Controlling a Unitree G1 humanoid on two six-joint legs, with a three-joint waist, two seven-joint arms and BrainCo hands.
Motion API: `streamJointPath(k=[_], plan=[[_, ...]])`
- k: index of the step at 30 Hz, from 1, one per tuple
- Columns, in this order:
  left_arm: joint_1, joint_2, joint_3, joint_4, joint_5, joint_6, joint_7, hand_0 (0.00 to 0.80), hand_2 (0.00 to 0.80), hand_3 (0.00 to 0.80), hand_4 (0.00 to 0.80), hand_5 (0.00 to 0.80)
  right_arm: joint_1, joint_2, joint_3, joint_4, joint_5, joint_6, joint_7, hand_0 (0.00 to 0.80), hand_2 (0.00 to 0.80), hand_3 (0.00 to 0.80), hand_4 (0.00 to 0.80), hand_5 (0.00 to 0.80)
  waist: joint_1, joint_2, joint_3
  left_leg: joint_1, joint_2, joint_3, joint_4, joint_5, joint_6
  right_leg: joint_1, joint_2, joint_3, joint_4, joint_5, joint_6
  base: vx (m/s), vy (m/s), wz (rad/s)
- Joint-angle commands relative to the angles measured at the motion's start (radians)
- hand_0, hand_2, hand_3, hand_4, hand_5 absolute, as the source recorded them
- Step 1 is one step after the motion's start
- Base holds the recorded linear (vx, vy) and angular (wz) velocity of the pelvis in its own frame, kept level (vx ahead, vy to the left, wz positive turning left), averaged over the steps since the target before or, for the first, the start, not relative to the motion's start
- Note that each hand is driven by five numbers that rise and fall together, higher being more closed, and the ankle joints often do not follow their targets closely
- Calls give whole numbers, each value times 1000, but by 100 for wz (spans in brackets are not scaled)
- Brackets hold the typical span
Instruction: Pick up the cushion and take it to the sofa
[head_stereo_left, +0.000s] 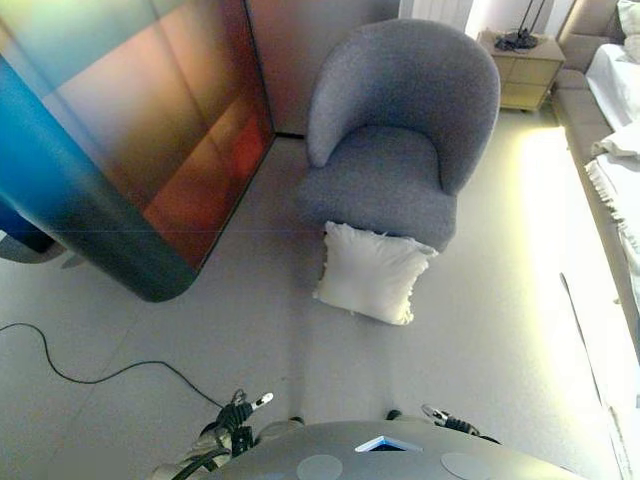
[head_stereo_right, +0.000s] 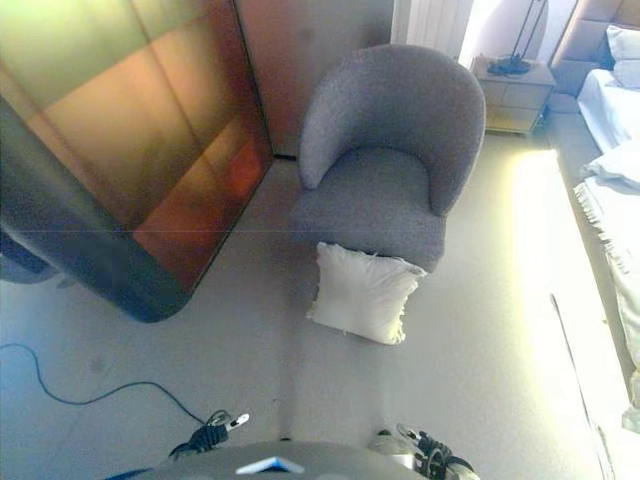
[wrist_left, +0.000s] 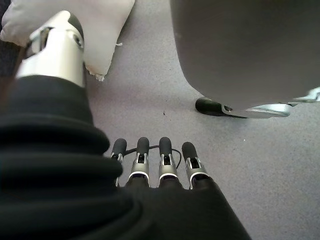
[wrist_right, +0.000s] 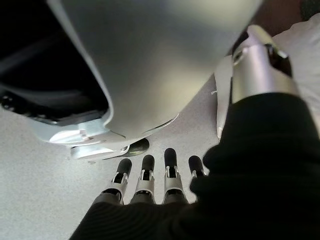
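A white square cushion (head_stereo_left: 370, 272) lies on the grey floor, leaning against the front of a grey armchair (head_stereo_left: 400, 130). It also shows as a white corner in the left wrist view, cushion (wrist_left: 102, 25), and at the edge of the right wrist view, cushion (wrist_right: 305, 45). My left hand (head_stereo_left: 240, 410) hangs low near my body, fingers (wrist_left: 150, 160) straight and holding nothing. My right hand (head_stereo_left: 445, 420) hangs on the other side, fingers (wrist_right: 155, 175) straight and empty. Both hands are well short of the cushion.
A large dark curved panel (head_stereo_left: 130, 150) with a glossy reddish face stands at the left. A bedside table (head_stereo_left: 520, 65) sits at the back right, with a bed or sofa edge with white bedding (head_stereo_left: 615, 120) along the right. Open floor lies between me and the cushion.
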Motion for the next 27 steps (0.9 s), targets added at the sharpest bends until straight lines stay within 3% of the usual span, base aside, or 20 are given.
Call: streamJointPath(k=[1, 4, 6, 9, 11, 16, 18, 21, 27], plan=[[-26, -19, 67, 39, -39, 2, -19, 0, 0, 0, 0, 0, -86, 33, -32, 63, 12, 0, -1, 0, 0, 0, 0, 0, -27, -37, 30, -26, -95, 76, 36, -10, 103, -31, 39, 27, 132, -42, -43, 2, 134, 0], [-22, -9, 71, 46, -26, 9, -23, 0, 0, 0, 0, 0, -93, 43, -42, 61, 56, -9, -16, 0, 0, 0, 0, 0, -37, -34, 42, -34, -115, 83, 51, -17, 142, -97, 11, 42, 319, -11, -22, -17, 140, 1], [-19, -1, 65, 45, -10, 0, -22, 0, 0, 0, 0, 0, -85, 45, -52, 38, 79, -17, -19, 0, 0, 0, 0, 0, -48, -19, 61, -41, -122, 84, 63, -24, 163, -188, -14, 60, 537, 82, -25, -38, 194, 10], [-25, 17, 61, 39, -24, -14, -22, 0, 0, 0, 0, 0, -61, 34, -60, 22, 94, -17, -9, 0, 0, 0, 0, 0, -72, -11, 97, -23, -127, 81, 71, -38, 162, -291, -15, 64, 654, 145, -24, 9, 151, 6], [-34, 23, 73, 30, -44, -22, -30, 0, 0, 0, 0, 0, -51, 31, -62, 27, 83, -10, -12, 0, 0, 0, 0, 0, -86, -21, 102, 7, -134, 83, 63, -52, 151, -291, -23, 54, 538, 157, -14, 162, 18, 5], [-49, 26, 59, -9, -48, -58, -35, 0, 0, 0, 0, 0, -34, 22, -63, 40, 85, -10, -18, 0, 0, 0, 0, 0, -125, -47, 107, 78, -148, 60, 58, -114, 128, -304, 21, 47, 184, 149, 5, 241, -78, 5], [-51, 30, 65, -18, -56, -63, -49, 0, 0, 0, 0, 0, -37, 16, -68, 41, 68, 1, -14, 0, 0, 0, 0, 0, -129, -54, 100, 132, -150, 67, 42, -141, 125, -307, 21, 1, 120, 182, 18, 289, -80, 24], [-34, 27, 87, -12, -43, -75, -58, 0, 0, 0, 0, 0, -34, 19, -78, 56, 42, 2, -14, 0, 0, 0, 0, 0, -123, -61, 67, 177, -142, 83, 25, -150, 120, -263, 16, -32, 86, 175, 9, 323, -143, 18], [-13, 8, 84, 20, 25, -49, -58, 0, 0, 0, 0, 0, -48, 31, -77, 61, 90, -37, 23, 0, 0, 0, 0, 0, -111, -64, 16, 124, -76, 89, 148, 3, 61, -148, 78, 10, 26, 140, -48, 299, -212, 7]])
